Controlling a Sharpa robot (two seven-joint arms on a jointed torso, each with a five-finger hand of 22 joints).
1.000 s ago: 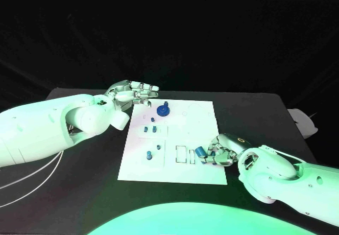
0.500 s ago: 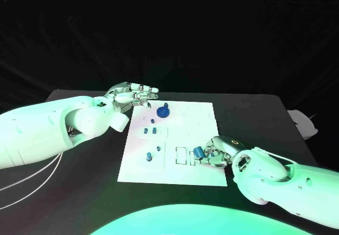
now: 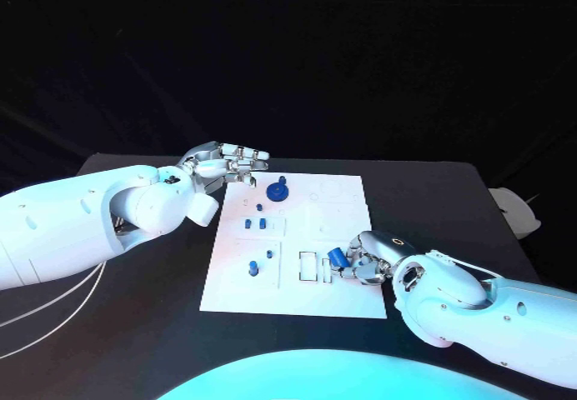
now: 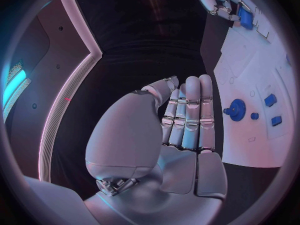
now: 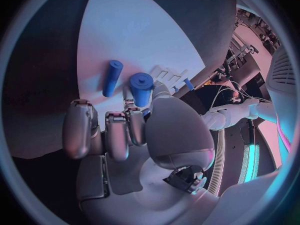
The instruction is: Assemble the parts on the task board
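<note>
Right hand (image 3: 367,260): fingers are clamped on a blue cylindrical peg (image 5: 141,87), held over the task board's (image 3: 337,212) near right edge, beside the slotted fixtures (image 3: 315,267).
Left hand (image 3: 225,159): nothing is held; fingers are straight and together, off the board's far left corner.
Step advice: the peg should be tipped on its side and laid into its rectangular slot.
Writing: none can be read.

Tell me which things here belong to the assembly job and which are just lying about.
Part of the job:
- task board
- blue cylinder part held in the right hand
- blue gear on the board
- small blue parts and on the board
- left hand, holding nothing

Just lying about:
- pale object at the table's right edge
- black table
</note>
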